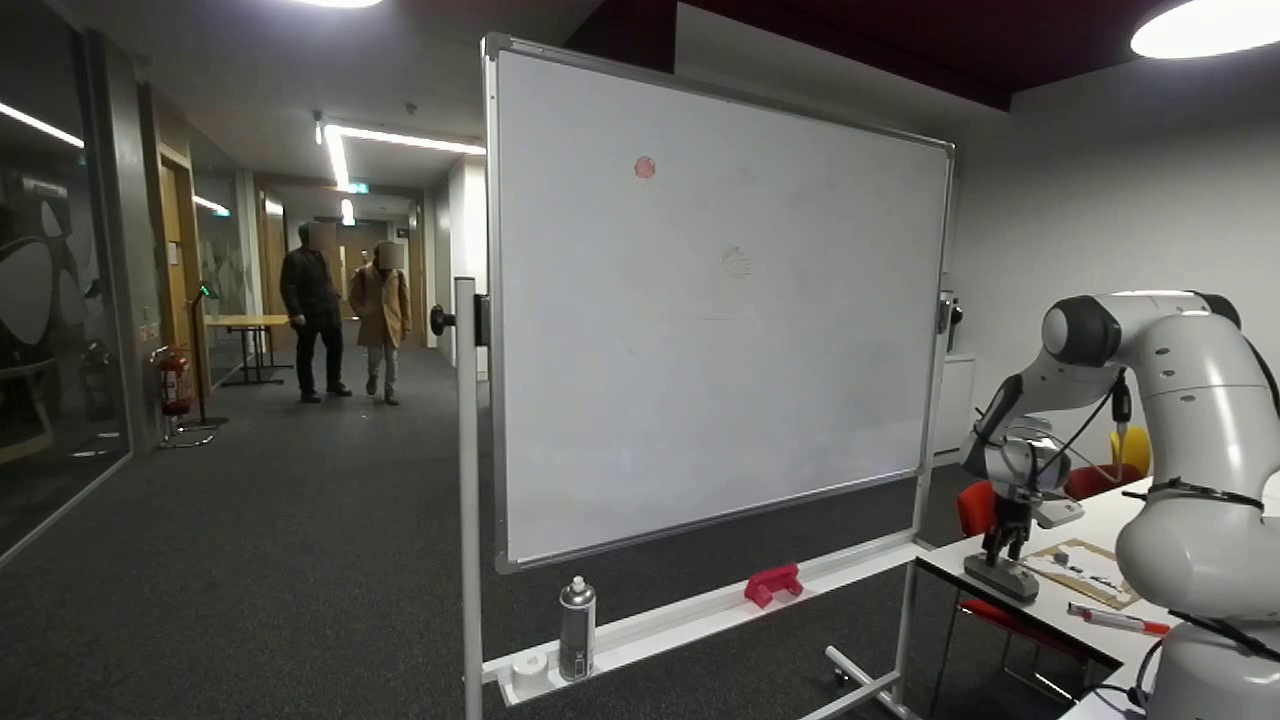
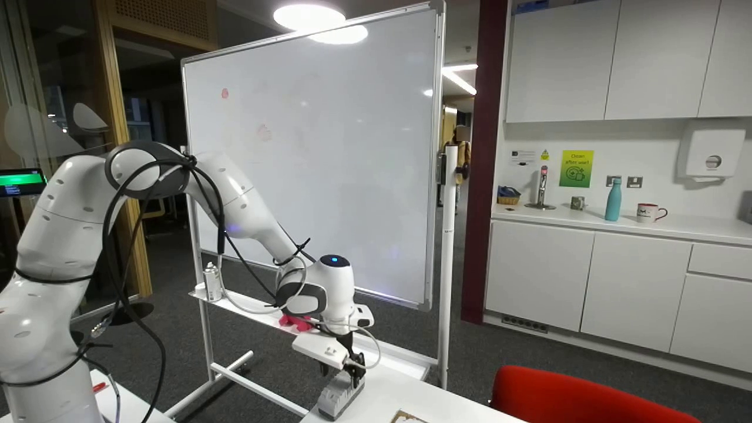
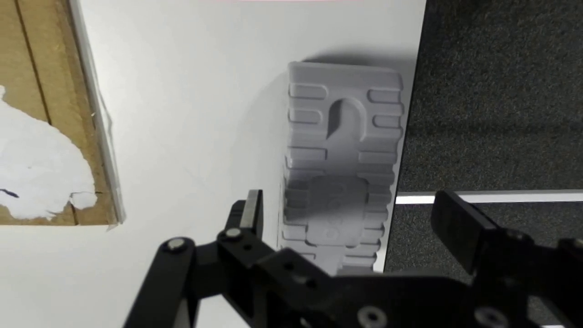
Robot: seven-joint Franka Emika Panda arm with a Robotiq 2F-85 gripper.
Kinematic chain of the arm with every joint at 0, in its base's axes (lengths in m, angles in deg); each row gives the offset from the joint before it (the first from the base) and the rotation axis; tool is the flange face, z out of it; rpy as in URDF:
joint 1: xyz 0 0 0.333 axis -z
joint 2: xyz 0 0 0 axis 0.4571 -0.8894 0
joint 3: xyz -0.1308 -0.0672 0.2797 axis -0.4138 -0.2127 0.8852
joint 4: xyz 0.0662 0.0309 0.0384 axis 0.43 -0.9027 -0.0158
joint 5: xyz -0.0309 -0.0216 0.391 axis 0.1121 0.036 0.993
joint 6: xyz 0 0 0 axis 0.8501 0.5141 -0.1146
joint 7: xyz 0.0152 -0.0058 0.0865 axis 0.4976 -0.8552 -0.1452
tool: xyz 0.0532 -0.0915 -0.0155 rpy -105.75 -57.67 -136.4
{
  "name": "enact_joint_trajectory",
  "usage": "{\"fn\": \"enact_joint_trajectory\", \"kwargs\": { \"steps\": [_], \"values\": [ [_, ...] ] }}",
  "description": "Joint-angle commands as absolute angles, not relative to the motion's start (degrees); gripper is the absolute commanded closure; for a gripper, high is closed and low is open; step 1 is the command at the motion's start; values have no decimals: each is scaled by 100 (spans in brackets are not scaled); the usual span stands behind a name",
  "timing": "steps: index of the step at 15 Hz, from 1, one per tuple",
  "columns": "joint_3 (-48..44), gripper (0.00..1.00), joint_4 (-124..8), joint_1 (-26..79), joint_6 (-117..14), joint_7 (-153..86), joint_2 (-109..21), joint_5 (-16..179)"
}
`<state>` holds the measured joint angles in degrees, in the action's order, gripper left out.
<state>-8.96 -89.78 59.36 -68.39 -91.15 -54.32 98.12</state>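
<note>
A grey ribbed block (image 3: 346, 150), shaped like a board eraser, lies along the edge of the white table (image 3: 182, 136). It also shows in both exterior views, as the grey block (image 1: 1000, 580) and the block (image 2: 341, 396) under the hand. My gripper (image 3: 349, 200) points down over it with jaws wide apart. In the wrist view one finger (image 3: 255, 209) is over the tabletop and the opposite finger (image 3: 455, 223) beyond the table edge, gaps visible beside the block. The block is not gripped. The gripper's body hides the block's near end.
A whiteboard (image 1: 720, 350) with a red spot (image 1: 645, 167) stands beside the table. Its tray (image 1: 680, 630) holds a spray can (image 1: 578, 635), a white roll (image 1: 529, 672) and a pink holder (image 1: 774, 585). Torn cardboard (image 3: 82, 136), markers (image 1: 1120, 620) and a red chair (image 2: 576, 396) are near.
</note>
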Motion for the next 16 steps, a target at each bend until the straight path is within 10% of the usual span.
{"fn": "enact_joint_trajectory", "kwargs": {
  "steps": [1, 4, 5, 11, 16],
  "values": [
    [-829, 0, -8744, 6086, -6795, -8966, -5589, 9735],
    [-805, 0, -8628, 6123, -6730, -8880, -5670, 9732],
    [-797, 25, -8592, 6135, -6703, -8873, -5692, 9718],
    [-788, 66, -8534, 6149, -6597, -8767, -5680, 9718],
    [-602, 68, -9296, 6149, -7020, -8879, -4975, 9893]
  ]
}}
